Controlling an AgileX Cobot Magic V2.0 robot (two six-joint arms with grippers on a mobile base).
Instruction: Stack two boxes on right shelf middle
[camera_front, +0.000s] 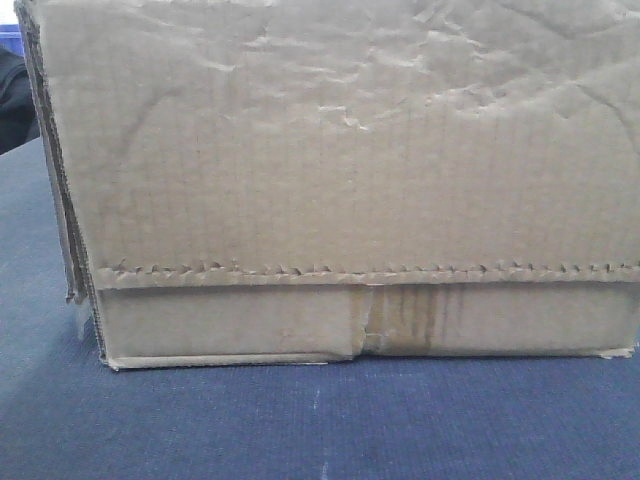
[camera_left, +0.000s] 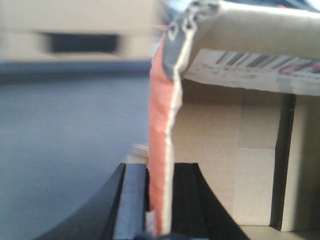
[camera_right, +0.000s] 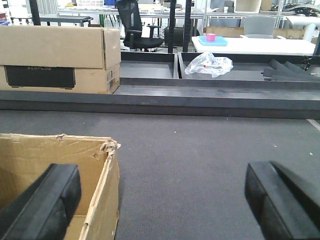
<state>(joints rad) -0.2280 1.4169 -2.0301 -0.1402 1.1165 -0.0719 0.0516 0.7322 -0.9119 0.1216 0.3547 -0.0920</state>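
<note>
We find the carton (camera_front: 340, 180) standing on grey carpet (camera_front: 300, 430), not yet shelved. It looks light but creased and soft-walled, so we advise gripping opposite walls near the corners. The left pincer (camera_left: 159, 200) is clenched on one wall, while the right pincer (camera_right: 164, 200) gapes across the torn rim (camera_right: 105, 165).

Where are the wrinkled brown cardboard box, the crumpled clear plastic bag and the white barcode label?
wrinkled brown cardboard box (camera_front: 330, 150), front-facing view, on its creased upper face.
crumpled clear plastic bag (camera_right: 209, 63), right wrist view, on its middle.
white barcode label (camera_left: 250, 72), left wrist view, on the white strip under the bars.
</note>
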